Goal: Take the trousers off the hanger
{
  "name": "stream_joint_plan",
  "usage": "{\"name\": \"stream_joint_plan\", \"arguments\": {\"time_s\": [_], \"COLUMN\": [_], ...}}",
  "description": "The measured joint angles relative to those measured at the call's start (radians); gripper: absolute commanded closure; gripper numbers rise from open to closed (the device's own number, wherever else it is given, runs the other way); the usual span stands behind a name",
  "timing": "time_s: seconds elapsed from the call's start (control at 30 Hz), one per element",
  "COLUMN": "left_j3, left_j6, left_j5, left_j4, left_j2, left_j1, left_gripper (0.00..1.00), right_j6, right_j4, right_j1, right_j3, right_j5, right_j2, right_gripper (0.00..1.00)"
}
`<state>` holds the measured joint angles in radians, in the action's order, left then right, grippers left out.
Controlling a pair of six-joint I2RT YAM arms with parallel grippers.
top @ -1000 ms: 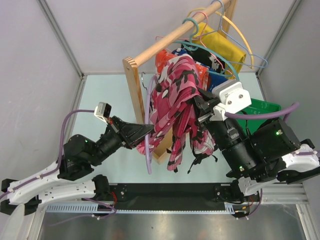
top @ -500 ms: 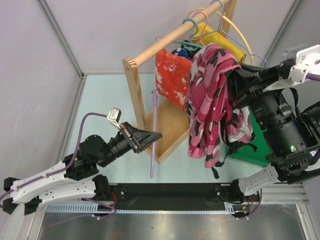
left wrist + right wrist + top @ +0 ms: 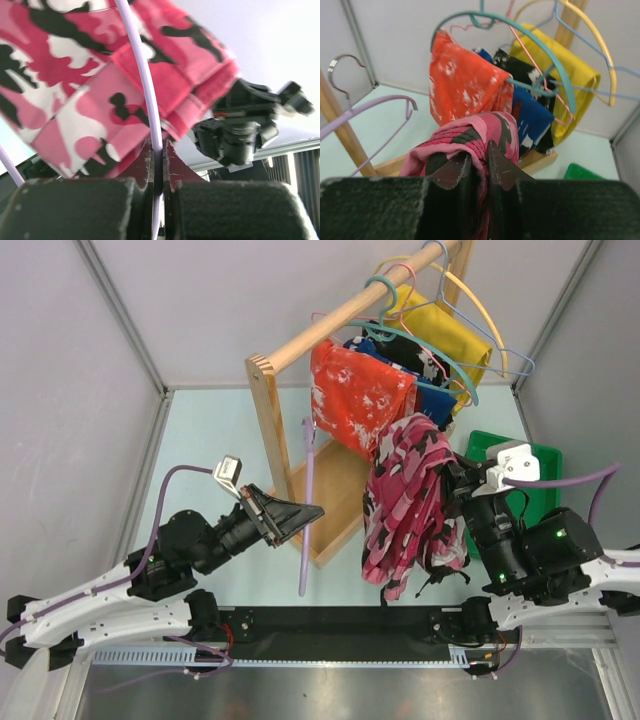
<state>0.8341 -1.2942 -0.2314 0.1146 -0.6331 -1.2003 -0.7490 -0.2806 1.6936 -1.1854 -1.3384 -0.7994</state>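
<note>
while left fingers clamp the lilac hanger, right fingers pinching the camouflage trousers should lower them clear.

The pale wooden clothes rail is viewed steeply from above and afar by the fixed camera; the left wrist view is tilted upward at close range, the right wrist view aimed at the rail. The pink camouflage cloth trousers and the thin lilac plastic hanger are shared by all three

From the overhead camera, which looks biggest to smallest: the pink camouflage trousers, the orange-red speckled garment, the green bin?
Largest: pink camouflage cloth trousers
Middle: orange-red speckled garment
Smallest: green plastic bin, partly hidden by right arm
</note>
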Motion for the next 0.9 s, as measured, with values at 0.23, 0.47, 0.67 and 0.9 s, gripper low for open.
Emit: {"name": "stream_joint_plan", "arguments": {"time_s": [0.23, 0.47, 0.67, 0.9], "left_j3": [0.000, 0.000, 0.000, 0.000], "left_j6": [0.004, 0.005, 0.007, 0.022], "left_j5": [0.009, 0.024, 0.029, 0.029], "left_j4": [-0.016, -0.032, -0.032, -0.033], "left_j2": [-0.014, -0.016, -0.015, -0.005], "left_j1": [0.000, 0.000, 0.000, 0.000], "left_gripper": [1.00, 0.99, 1.00, 1.00], "right_j6": [0.325, 0.584, 0.711, 0.882], "right_j4": [0.246, 0.532, 0.658, 0.779], "right_j1": [-0.172, -0.579, -1.088, -1.686], "right_j3": [0.148, 0.187, 0.186, 0.141], "right_j5": [-0.005, 0.150, 0.427, 0.932], "right_j2": [0.140, 0.148, 0.114, 0.053], "right_gripper": [1.00, 1.00, 1.00, 1.00]}}
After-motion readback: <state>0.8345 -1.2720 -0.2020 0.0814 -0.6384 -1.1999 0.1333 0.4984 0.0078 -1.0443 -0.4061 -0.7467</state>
